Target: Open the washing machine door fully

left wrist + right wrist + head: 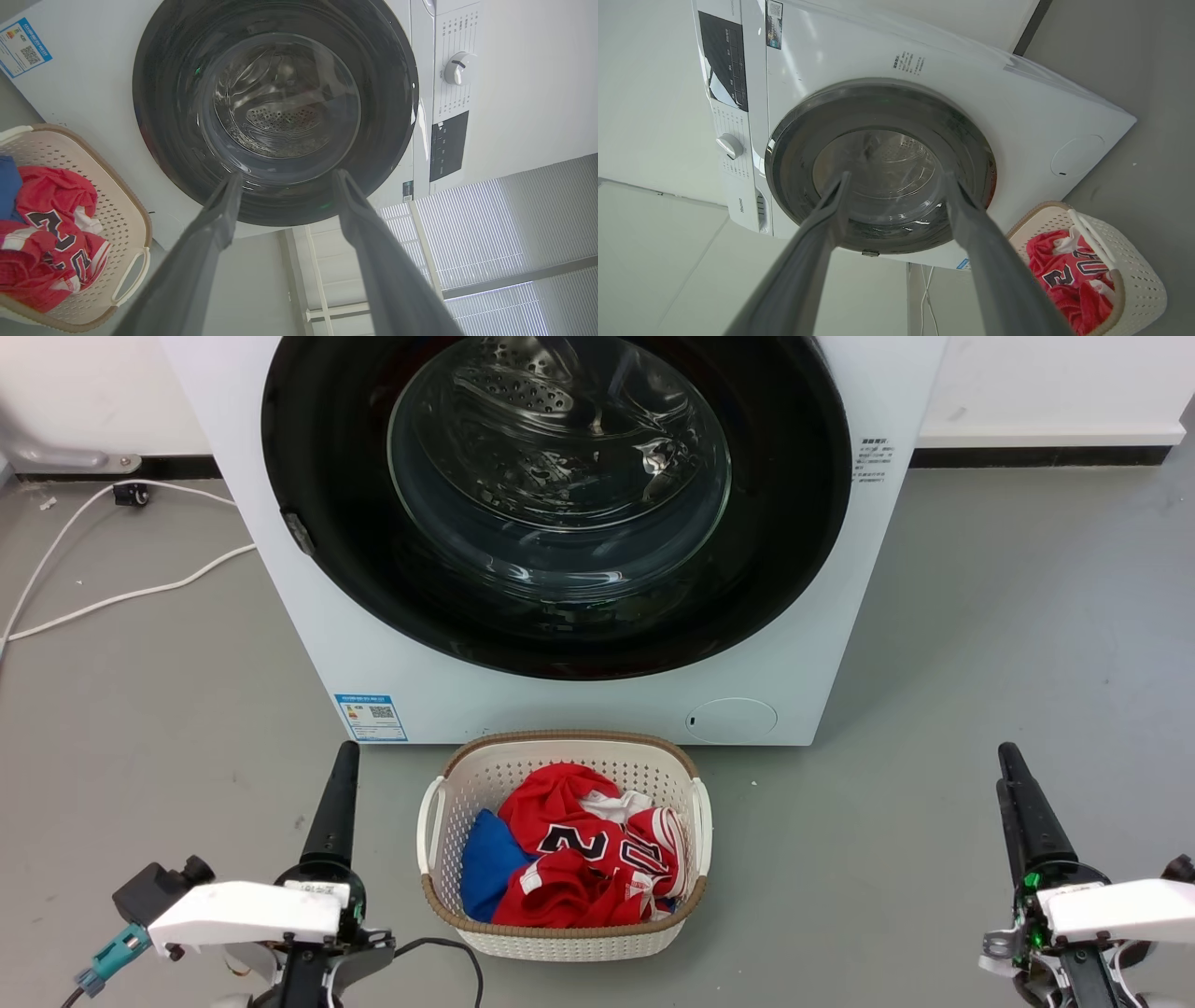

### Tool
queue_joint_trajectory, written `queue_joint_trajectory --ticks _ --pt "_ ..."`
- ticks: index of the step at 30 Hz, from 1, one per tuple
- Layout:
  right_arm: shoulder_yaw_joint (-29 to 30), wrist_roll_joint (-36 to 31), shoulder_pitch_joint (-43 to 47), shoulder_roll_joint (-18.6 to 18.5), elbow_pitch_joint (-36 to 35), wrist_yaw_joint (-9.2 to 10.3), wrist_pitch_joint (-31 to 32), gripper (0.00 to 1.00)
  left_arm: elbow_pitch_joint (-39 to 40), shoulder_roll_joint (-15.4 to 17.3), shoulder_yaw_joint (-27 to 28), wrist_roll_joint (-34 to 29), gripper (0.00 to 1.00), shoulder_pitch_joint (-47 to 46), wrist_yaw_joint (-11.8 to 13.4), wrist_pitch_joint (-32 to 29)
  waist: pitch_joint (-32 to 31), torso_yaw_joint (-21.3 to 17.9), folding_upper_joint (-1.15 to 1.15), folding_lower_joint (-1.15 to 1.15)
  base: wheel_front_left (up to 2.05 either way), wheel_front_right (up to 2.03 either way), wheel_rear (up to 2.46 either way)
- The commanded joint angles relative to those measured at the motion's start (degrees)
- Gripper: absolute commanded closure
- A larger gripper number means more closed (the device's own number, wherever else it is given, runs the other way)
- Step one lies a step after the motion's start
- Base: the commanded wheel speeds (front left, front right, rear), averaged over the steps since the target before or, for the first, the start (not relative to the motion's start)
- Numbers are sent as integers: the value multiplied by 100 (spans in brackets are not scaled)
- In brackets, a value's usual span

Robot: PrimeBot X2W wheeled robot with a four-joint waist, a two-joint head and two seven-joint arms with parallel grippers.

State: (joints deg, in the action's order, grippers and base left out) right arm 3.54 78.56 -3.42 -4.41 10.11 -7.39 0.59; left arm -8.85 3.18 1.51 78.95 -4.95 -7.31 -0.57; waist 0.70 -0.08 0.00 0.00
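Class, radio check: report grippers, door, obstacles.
Left gripper open, right gripper open, both clear of door. Door shut. Basket on floor before machine.

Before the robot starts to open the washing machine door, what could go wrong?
1. The basket of clothes stands on the floor close before the machine, below the washing machine door; an arm reaching in may knock it.
2. The door is glossy, with a small grey tab at its left edge, so the left hand, open now, may slip.
3. A white cable lies on the floor to the left; the wheels could catch it.
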Motion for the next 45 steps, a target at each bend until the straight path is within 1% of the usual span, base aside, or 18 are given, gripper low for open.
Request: queue_joint_trajectory --ticks 1,10,17,27,33,34,45 --pt "10 -305 -82 -58 -152 -4 -59 0 156 44 -51 -254 0 -163 -8 59 1 1 0 0 0 0 0" --pt "-22 -1775 -2 -66 -290 -5 -221 0 181 204 -340 -1436 0 -222 -10 259 1 1 0 0 0 0 0" --pt "-49 -2690 45 -22 -429 -6 -293 0 132 297 -474 -2198 0 -249 -11 405 3 -6 0 0 0 0 0" --pt "-104 -3641 134 14 -623 -8 -369 0 -30 320 -577 -3150 0 -275 -14 595 3 -21 0 0 0 0 0" --pt "-165 -4081 170 -6 -718 -9 -390 0 -20 316 -580 -3667 0 -308 -15 699 24 -22 0 0 0 0 0" --pt "-174 -4236 172 -7 -755 -9 -409 0 -18 318 -582 -3836 0 -308 -15 730 30 -24 0 0 0 0 0" --pt "-164 -5086 211 24 -897 -10 -510 0 -68 334 -569 -4629 0 -315 -17 906 77 -51 0 0 0 0 0"
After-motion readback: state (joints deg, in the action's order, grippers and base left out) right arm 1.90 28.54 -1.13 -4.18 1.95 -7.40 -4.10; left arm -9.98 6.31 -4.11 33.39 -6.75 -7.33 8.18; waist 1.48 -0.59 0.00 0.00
